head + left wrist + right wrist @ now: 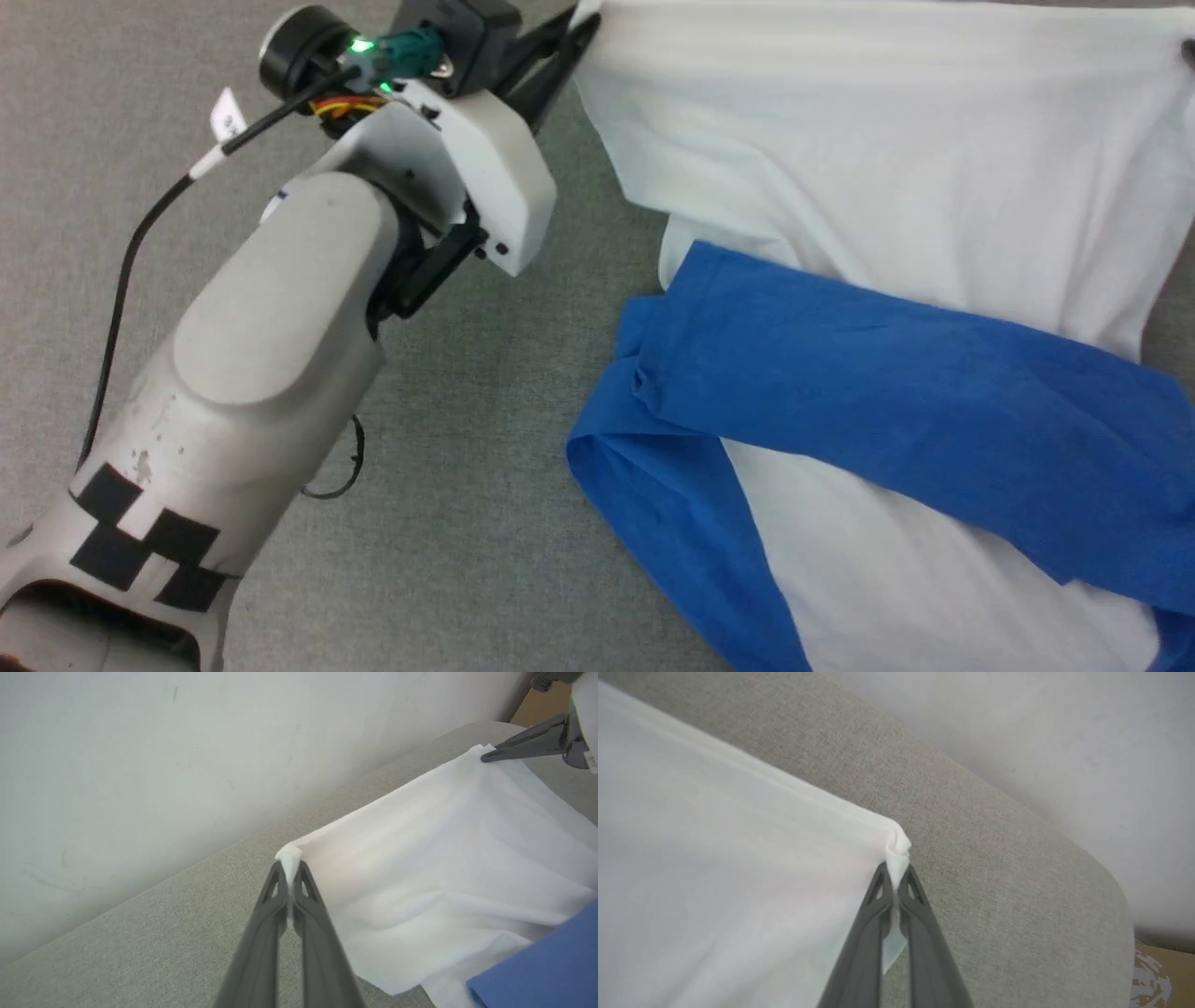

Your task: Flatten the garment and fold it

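The garment sprawls on the bench, right of frame, blue sleeve folded across. Left fingers and right fingers each pinch a white corner; flattening looks mostly done, folding under way.

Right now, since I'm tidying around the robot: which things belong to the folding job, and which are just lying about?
Job: garment; left gripper and right gripper, jaws shut on its white corners.
Lying about: brown cardboard past the table edge; pale wall behind.
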Available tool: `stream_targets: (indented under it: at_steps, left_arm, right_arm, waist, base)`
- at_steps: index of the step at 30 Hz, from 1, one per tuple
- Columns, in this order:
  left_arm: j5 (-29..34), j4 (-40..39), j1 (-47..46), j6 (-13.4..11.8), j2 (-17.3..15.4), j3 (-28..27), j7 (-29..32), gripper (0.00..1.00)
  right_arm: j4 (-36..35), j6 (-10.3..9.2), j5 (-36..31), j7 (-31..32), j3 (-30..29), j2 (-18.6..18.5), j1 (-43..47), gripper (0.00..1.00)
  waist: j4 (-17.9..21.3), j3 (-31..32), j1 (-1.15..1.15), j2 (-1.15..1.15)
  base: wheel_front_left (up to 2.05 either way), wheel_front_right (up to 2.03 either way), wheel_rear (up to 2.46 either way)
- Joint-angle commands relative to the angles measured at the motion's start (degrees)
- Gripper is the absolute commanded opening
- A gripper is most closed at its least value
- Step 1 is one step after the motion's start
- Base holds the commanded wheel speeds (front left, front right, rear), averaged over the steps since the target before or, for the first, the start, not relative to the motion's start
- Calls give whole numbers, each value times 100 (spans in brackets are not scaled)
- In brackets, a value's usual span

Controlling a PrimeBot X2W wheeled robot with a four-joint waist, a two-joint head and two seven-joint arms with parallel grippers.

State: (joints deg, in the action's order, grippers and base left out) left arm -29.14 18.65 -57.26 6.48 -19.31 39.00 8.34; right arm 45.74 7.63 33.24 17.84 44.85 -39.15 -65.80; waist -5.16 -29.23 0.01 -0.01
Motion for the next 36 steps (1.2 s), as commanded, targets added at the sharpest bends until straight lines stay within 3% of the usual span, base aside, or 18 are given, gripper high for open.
stream_targets:
  at_steps: [1, 11, 18, 26, 36]
  left_arm:
    - [-10, 76, -28, -46, -65, -74, -92, 0]
    - [64, 496, 96, -132, -175, -165, -728, 0]
    - [-48, 171, 652, -225, -354, -144, -785, 0]
    - [-483, -1227, 1991, -532, -832, -135, -358, 0]
    - [-877, -2821, 3916, -1072, -1565, 179, 315, 0]
  right_arm:
    - [111, -14, -87, -155, -40, 52, 19, 0]
    - [698, -14, -442, -1663, -341, 513, 152, 0]
    - [529, -14, -224, -2184, -390, 606, 739, 0]
    - [-323, -14, 336, -2092, -539, 297, 1872, 0]
    - [-2003, -14, 769, -1390, -1078, -467, 3780, 0]
  waist:
    - [393, 455, -1, 1]
    - [839, 1389, -1, 1]
    - [891, 2069, -1, 1]
    - [802, 2598, -1, 1]
    - [720, 2751, -1, 1]
  base:
    - [0, 0, 0]
    - [0, 0, 0]
    - [0, 0, 0]
    - [0, 0, 0]
    - [0, 0, 0]
